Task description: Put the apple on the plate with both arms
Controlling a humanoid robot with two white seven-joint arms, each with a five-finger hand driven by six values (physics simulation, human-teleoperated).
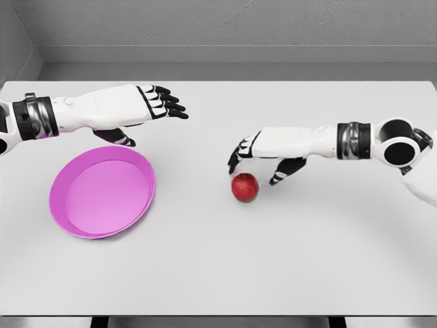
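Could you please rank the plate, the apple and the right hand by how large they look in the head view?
1. plate, clearly largest.
2. right hand, open above the apple.
3. apple, smallest.

You are looking at two glossy white arms. The left hand (147, 106) at nine o'clock has a white back, black finger segments and a black-and-grey banded cuff at the forearm. The right hand (263, 154) at three o'clock matches, with a ribbed grey-black wrist band and a round black-centred elbow joint.
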